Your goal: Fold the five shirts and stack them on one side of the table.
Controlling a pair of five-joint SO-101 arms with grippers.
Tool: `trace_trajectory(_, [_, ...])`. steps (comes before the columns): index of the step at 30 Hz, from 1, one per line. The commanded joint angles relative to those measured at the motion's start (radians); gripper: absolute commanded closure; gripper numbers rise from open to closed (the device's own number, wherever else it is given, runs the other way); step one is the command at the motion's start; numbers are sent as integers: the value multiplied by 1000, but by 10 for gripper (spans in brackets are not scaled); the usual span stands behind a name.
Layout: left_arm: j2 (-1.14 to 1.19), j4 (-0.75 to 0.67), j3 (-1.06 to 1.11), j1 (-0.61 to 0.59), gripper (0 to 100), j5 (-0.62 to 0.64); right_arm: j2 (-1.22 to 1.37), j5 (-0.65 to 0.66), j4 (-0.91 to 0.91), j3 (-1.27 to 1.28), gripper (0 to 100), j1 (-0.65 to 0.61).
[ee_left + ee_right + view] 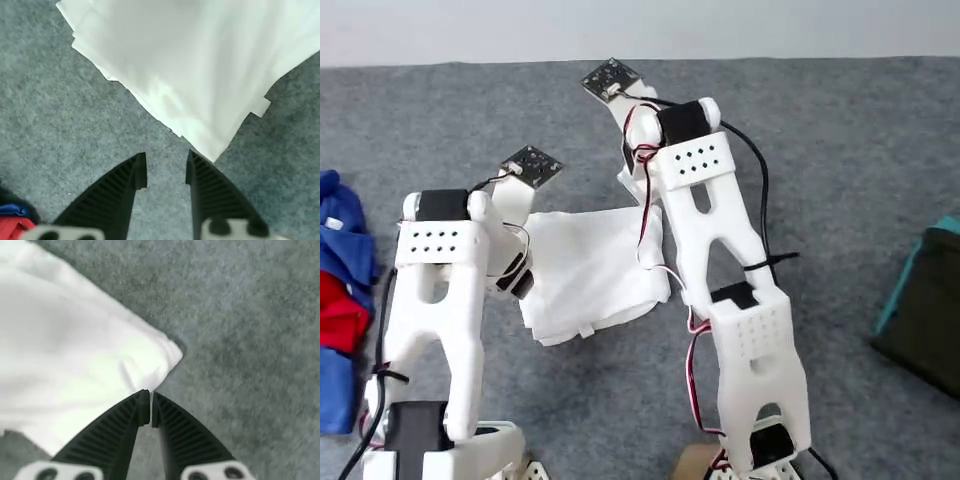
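A folded white shirt (590, 268) lies on the grey table between my two arms. My left gripper (165, 169) hangs open just off the near left edge of the white shirt (200, 65), with only bare table between its fingers. My right gripper (150, 399) is shut, its tips meeting right at the edge of the white shirt (65, 370) near its far right corner; no cloth shows pinched between them. A pile of blue and red shirts (340, 300) lies at the table's left edge. A dark green shirt with a teal rim (923, 305) lies at the right edge.
Grey carpet-like cloth (840, 150) covers the table. Open room lies behind the white shirt and to the right of the right arm (720, 250), up to the dark shirt. The left arm (440, 280) stands close to the blue and red pile.
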Motion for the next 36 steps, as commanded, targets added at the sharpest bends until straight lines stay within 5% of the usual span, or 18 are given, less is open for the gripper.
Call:
trace_trajectory(1, [-46, 8, -41, -11, 859, 8, -148, 3, 44, 87, 975, 4])
trace_trajectory(10, [-34, -196, -42, -69, 921, 150, -332, -3, 42, 419, 988, 22])
trace_trajectory(15, [75, -324, -73, -68, 961, 233, -394, -115, 41, 551, 988, 35])
trace_trajectory(25, [410, -124, -440, -64, 964, 287, -657, -213, 15, 867, 988, 36])
trace_trajectory(31, [476, -26, -532, 15, 964, 239, -849, -267, -188, 1154, 988, 31])
trace_trajectory(36, [514, -52, -536, 46, 964, 236, -875, -433, -369, 1289, 987, 5])
